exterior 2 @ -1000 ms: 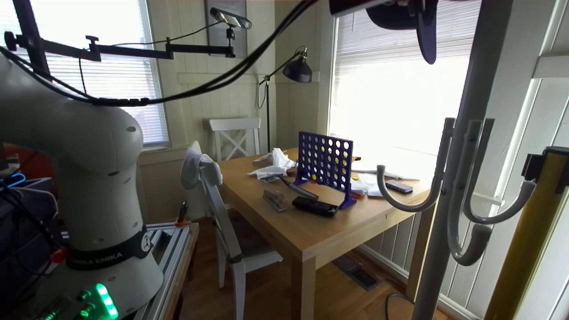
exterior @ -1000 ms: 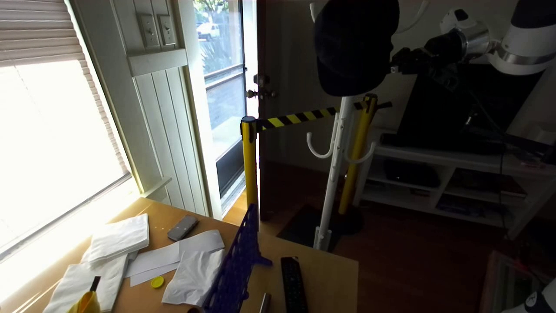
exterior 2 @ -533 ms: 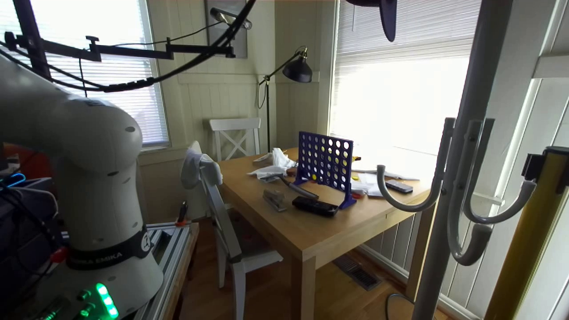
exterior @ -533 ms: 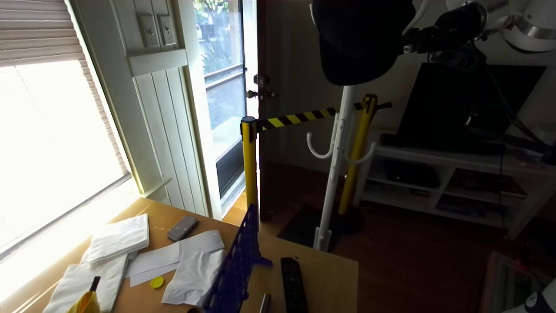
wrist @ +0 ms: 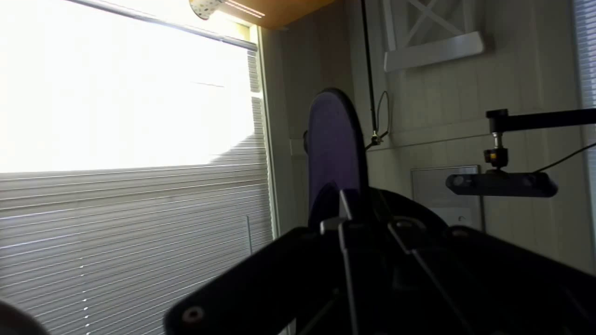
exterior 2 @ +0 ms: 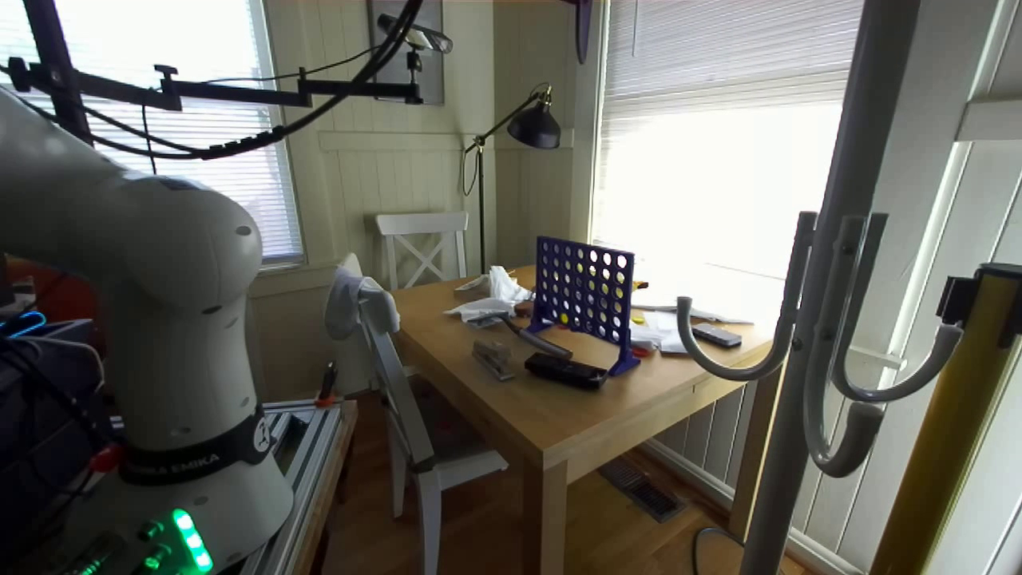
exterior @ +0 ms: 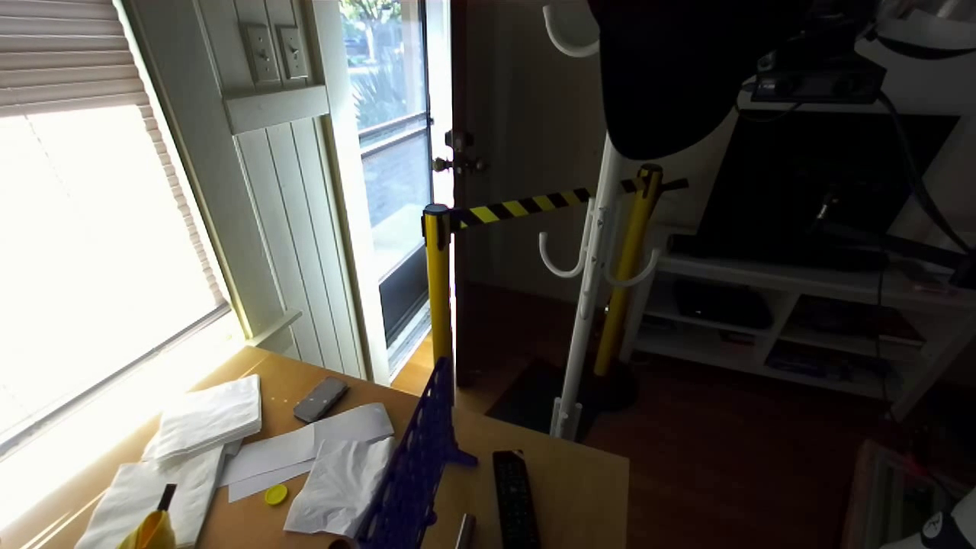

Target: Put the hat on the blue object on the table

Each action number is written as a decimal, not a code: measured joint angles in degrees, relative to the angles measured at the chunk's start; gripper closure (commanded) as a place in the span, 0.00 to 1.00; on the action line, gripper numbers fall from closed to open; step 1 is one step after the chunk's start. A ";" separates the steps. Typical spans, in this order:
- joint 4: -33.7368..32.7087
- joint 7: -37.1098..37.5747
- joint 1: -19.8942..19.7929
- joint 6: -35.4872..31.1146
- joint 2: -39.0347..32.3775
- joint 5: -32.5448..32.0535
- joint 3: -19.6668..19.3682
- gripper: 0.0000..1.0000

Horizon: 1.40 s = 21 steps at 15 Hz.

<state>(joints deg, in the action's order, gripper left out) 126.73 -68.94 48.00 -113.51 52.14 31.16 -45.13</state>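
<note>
The black hat (exterior: 679, 76) is held in the air at the top of an exterior view, its brim hanging downward. Only a tip of it (exterior 2: 584, 30) shows at the top edge in an exterior view. In the wrist view the hat (wrist: 333, 139) shows its purplish brim beyond the fingertips. My gripper (wrist: 358, 218) is shut on the hat; the exact grip is too dark to make out. The blue object is an upright game board with round holes (exterior: 415, 461), also in an exterior view (exterior 2: 583, 291). It stands on the tan table (exterior 2: 575, 423), below and apart from the hat.
A white coat rack (exterior: 595, 252) with hooks stands beyond the table near the hat. A black remote (exterior 2: 565, 371), a stapler (exterior 2: 493, 359) and white papers (exterior: 343, 480) lie around the board. A chair (exterior 2: 415, 415), a lamp (exterior 2: 535, 128) and a camera arm (exterior 2: 239, 92) stand nearby.
The hat and gripper have moved together, rightward and looking larger in an exterior view, and leftward and up, mostly out of frame, in an exterior view. The board has not moved.
</note>
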 measured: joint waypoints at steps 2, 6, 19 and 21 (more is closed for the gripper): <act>-0.26 0.00 1.72 3.67 -2.51 3.83 -0.37 0.99; -0.08 -0.19 3.84 10.72 -10.51 12.80 -2.20 0.99; -0.09 -1.43 -17.01 34.87 -35.51 21.86 10.78 0.99; 0.60 -2.08 -24.99 37.27 -36.93 23.77 17.68 0.99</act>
<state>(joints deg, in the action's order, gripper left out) 127.34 -71.03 23.01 -76.24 15.21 54.93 -27.45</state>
